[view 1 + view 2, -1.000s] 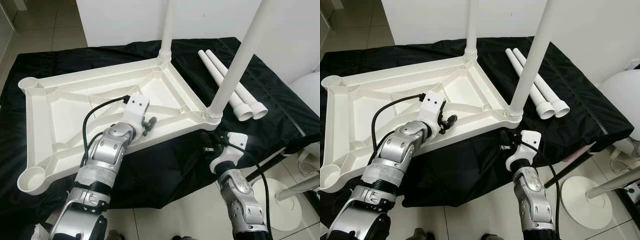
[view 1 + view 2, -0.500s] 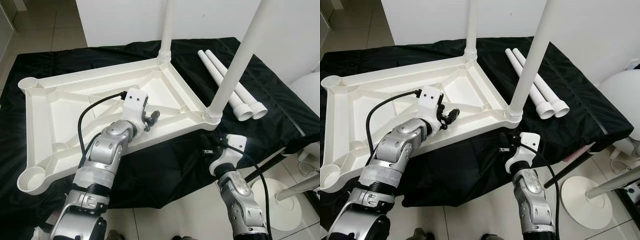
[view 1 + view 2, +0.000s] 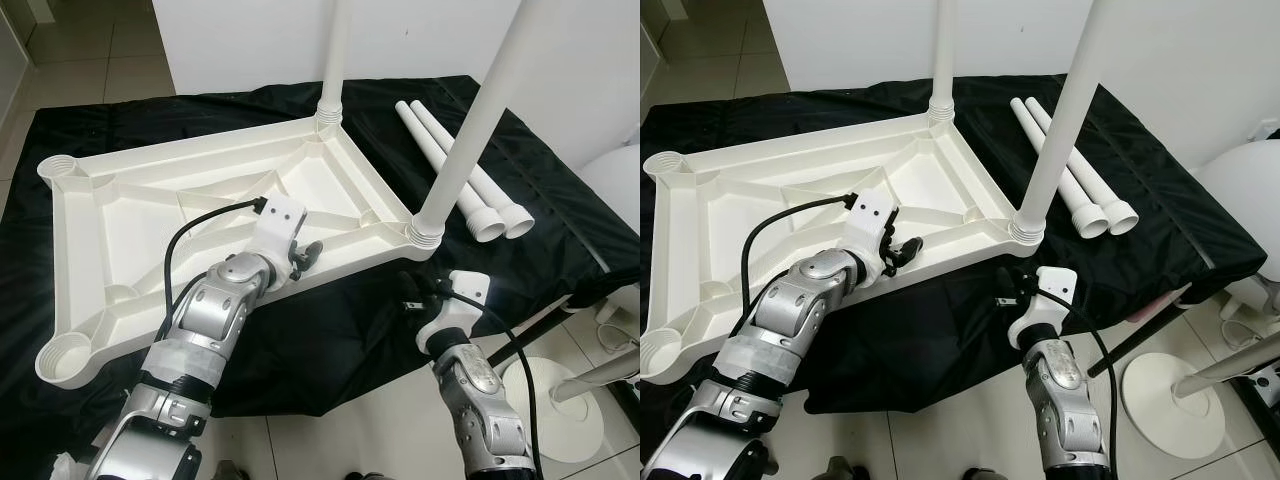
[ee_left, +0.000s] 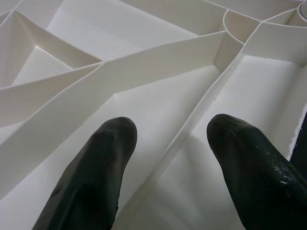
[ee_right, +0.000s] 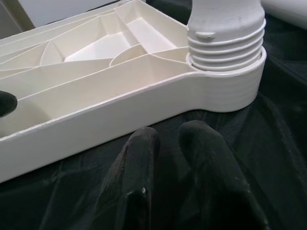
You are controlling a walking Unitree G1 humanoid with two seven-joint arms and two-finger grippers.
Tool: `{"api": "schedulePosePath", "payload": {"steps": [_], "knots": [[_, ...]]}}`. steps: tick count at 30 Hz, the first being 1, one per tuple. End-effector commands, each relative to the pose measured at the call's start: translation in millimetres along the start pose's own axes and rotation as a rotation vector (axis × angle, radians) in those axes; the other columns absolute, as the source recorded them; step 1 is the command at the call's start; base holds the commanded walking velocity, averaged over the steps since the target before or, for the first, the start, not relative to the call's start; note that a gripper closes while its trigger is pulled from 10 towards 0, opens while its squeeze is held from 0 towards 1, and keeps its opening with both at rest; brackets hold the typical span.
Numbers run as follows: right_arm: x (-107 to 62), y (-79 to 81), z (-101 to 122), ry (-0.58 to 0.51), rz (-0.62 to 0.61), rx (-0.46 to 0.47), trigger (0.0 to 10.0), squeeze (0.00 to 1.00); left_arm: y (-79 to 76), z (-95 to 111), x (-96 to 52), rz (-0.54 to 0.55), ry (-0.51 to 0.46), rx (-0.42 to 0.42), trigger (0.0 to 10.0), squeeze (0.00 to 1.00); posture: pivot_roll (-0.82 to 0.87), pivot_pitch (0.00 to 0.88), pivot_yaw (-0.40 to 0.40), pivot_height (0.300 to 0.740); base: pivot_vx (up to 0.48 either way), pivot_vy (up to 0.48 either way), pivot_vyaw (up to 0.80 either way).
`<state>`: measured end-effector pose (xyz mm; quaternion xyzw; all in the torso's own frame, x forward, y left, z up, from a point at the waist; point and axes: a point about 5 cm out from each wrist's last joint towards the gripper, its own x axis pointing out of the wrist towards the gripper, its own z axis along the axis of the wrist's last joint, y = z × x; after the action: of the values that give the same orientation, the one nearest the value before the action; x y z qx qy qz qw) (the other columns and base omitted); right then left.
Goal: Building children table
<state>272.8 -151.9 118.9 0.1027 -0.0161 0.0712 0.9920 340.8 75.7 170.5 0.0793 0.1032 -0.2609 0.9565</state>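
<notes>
It looked like a home room, with a tiled floor (image 3: pixel 80 45), white wall (image 3: pixel 240 40) and black cloth-covered surface (image 3: pixel 330 340).

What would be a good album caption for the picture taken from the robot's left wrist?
The left gripper, fingers spread open, hovers over the ribbed underside of the upturned white tabletop.

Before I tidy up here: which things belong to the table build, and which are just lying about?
Job: upturned white plastic tabletop; two fitted white tube legs; two loose white tube legs; left gripper, open over the ribs.

Lying about: black cloth; round white stand base.
</notes>
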Motion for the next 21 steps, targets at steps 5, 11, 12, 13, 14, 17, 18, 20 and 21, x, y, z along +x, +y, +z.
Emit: {"api": "schedulePosePath", "payload": {"steps": [5,11,12,13,14,17,18,20,21], "knots": [[-2.6,-1.4,-2,0.012,-0.004,0.0,10.0,0.0,-7.8,-9,2.5,-0.14,0.049,0.051,10.0,0.0,-0.04,0.071,-0.011,0.74,0.0,0.0,0.0],[-1.6,-1.0,-1,0.01,-0.004,-0.001,10.0,0.0,-0.1,-13,8.6,-0.052,0.105,0.09,10.0,0.0,-0.05,0.068,-0.009,0.74,0.0,0.0,0.0],[-1.3,-0.9,-1,0.009,-0.004,-0.001,10.0,0.0,2.5,-13,10.3,-0.027,0.118,0.093,10.0,0.0,-0.05,0.068,-0.009,0.74,0.0,0.0,0.0],[-1.2,-0.9,-1,0.009,-0.005,-0.001,10.0,0.0,4.7,-13,11.5,-0.007,0.126,0.09,10.0,0.0,-0.05,0.068,-0.009,0.74,0.0,0.0,0.0],[-1.2,-0.9,-1,0.009,-0.005,-0.001,10.0,0.0,4.7,-13,11.5,-0.007,0.126,0.09,10.0,0.0,-0.05,0.068,-0.009,0.74,0.0,0.0,0.0],[-0.9,-0.7,-1,0.008,-0.005,-0.001,10.0,0.0,7.8,-13,12.8,0.018,0.132,0.087,10.0,0.0,-0.05,0.068,-0.007,0.74,0.0,0.0,0.0],[-0.6,-0.5,-1,0.007,-0.006,-0.001,10.0,0.0,11.4,-12,14.2,0.047,0.141,0.092,10.0,0.0,-0.05,0.069,-0.007,0.74,0.0,0.0,0.0],[-0.6,-0.5,-1,0.007,-0.006,-0.001,10.0,0.0,11.4,-12,14.2,0.047,0.141,0.092,10.0,0.0,-0.05,0.069,-0.007,0.74,0.0,0.0,0.0],[-0.4,0.0,0,0.006,-0.006,0.0,10.0,0.0,14.1,-10,15.5,0.067,0.146,0.092,10.0,0.0,-0.05,0.069,-0.006,0.74,0.0,0.0,0.0]]}}
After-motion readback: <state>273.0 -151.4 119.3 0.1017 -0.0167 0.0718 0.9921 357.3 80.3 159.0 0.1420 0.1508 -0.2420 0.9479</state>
